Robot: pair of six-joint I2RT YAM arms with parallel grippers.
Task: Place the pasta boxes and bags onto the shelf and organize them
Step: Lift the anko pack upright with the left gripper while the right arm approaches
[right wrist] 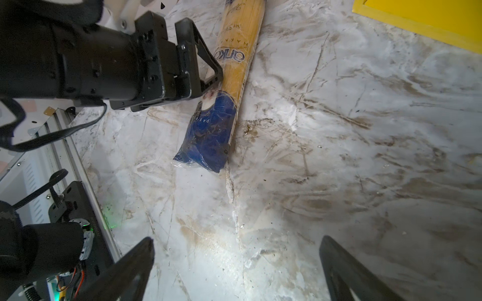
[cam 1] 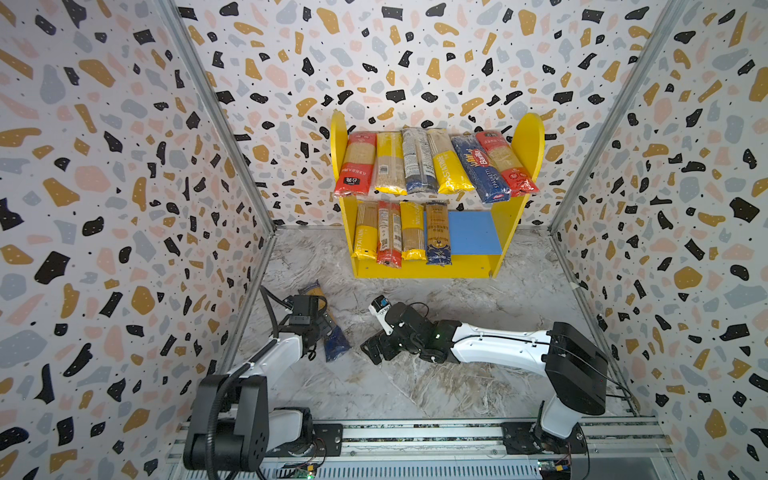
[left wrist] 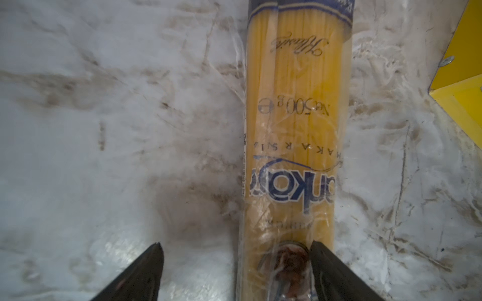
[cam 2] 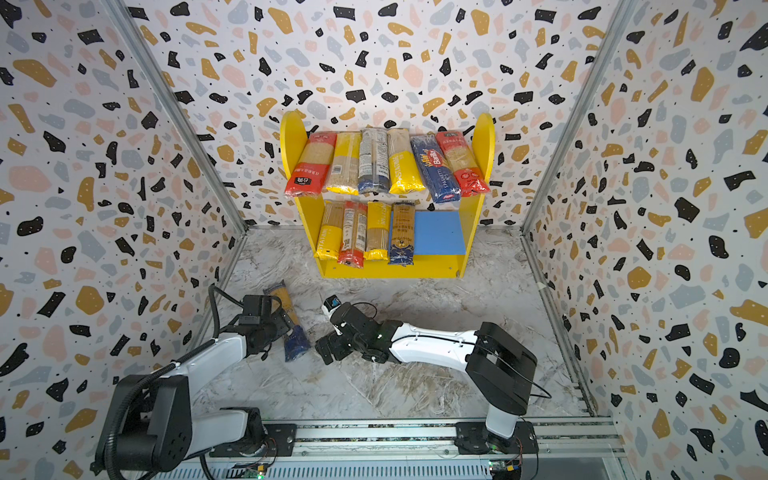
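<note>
One blue-gold pasta packet (cam 1: 336,345) (cam 2: 297,344) lies loose on the marble table, left of centre. My left gripper (cam 1: 329,326) (left wrist: 236,250) hovers open over its middle. One finger overlaps the packet (left wrist: 297,117) and the other stands over bare table. In the right wrist view a left fingertip (right wrist: 212,71) touches the packet (right wrist: 208,133). My right gripper (cam 1: 372,348) (right wrist: 237,241) is open and empty, low over the table just right of the packet. The shelf (cam 1: 528,141) (cam 2: 484,141) holds several packets on each tier, with the blue lower board (cam 1: 473,232) bare at its right.
Patterned walls close in left, right and behind the shelf. The arms' base rail (cam 1: 415,432) runs along the front edge. The right arm (cam 1: 490,345) stretches low across the table's middle. The yellow shelf is well beyond both grippers.
</note>
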